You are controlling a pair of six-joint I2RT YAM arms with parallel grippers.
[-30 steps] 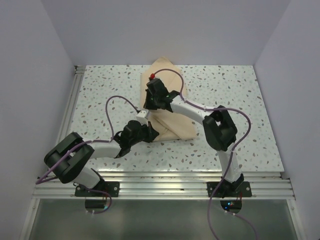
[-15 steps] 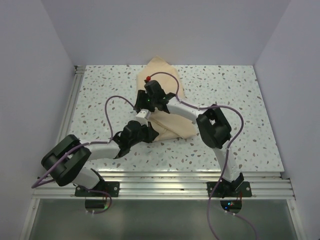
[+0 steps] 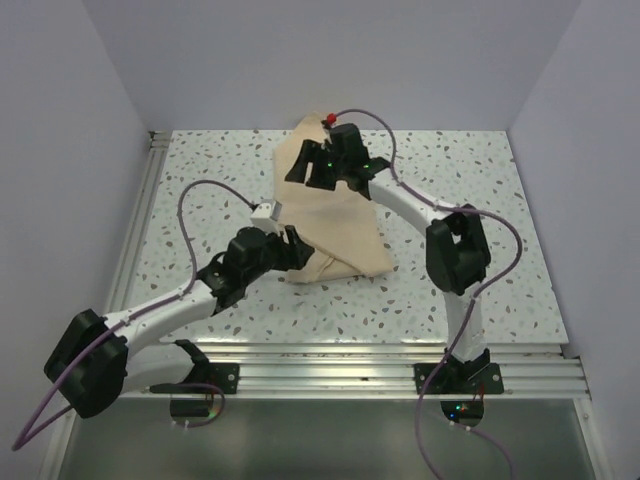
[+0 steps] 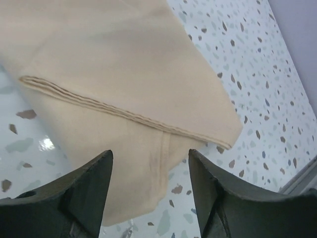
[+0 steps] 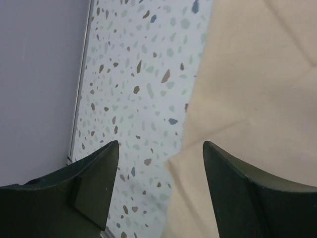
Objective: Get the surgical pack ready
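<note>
**Both hands are standing open along the left edge of the surgical pack [image 3: 345, 225], neither gripping it.**

The pack is lying mid-bench [image 3: 480, 230] as a folded tan bundle, its long axis running from the bench's far edge toward the near side and slanting slightly right. The left hand [image 4: 149, 153] is hovering at the near-left corner with its fingers spread, a stitched hem [image 4: 99, 101] crossing just ahead of them. It looks the nearer hand for taking that fold. The right hand [image 5: 161, 144] is hanging spread over the far-left edge, cloth under one finger and speckled bench under the other. Bench is showing on both sides, but the side wall [image 5: 34, 74] is bounding the left, so room looks tighter at the far corner.
</note>
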